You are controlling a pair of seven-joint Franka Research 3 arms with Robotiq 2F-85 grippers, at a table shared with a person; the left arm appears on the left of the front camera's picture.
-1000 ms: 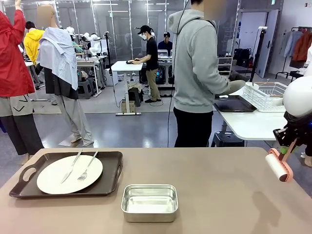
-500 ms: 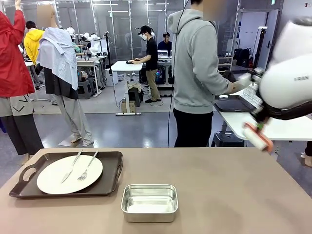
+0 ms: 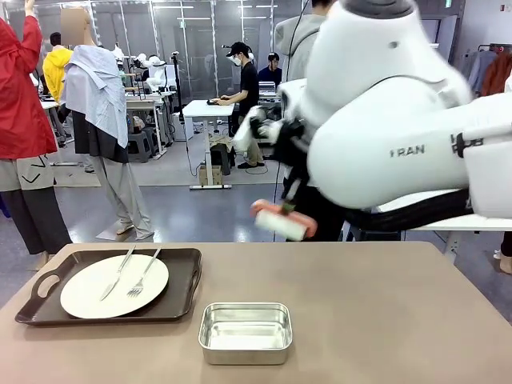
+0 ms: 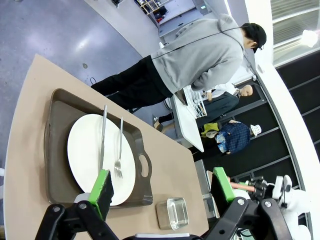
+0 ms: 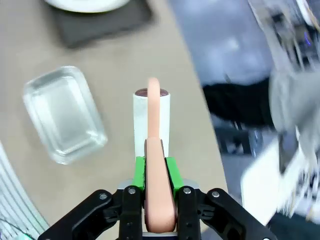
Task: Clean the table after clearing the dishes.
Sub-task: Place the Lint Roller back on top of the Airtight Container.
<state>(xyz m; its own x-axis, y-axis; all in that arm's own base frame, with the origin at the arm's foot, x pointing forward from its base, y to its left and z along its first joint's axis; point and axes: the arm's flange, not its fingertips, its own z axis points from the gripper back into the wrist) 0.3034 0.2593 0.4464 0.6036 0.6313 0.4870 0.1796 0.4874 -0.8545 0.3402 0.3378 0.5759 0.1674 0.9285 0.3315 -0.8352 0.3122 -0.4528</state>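
- Front view: over the last second your right arm (image 3: 400,136) has swung in from the right edge to the middle, carrying the lint roller (image 3: 280,222). The roller now hangs above the far part of the table (image 3: 384,320) without touching it.
- Right wrist view: the right gripper (image 5: 155,172) is clamped tight on the roller's pink handle. The white roll points ahead, and the steel pan (image 5: 62,115) lies below and off to one side.
- Left wrist view: the left gripper (image 4: 162,186) stands fully spread and holds nothing, pointing nearly level, with the tray (image 4: 55,150) in view.
- The plate (image 3: 114,285), knife (image 3: 118,272) and fork (image 3: 144,276) have not moved. They sit on the tray at the table's left, so the dishes are not yet cleared.
- You appear to be carrying the roller toward the steel pan.
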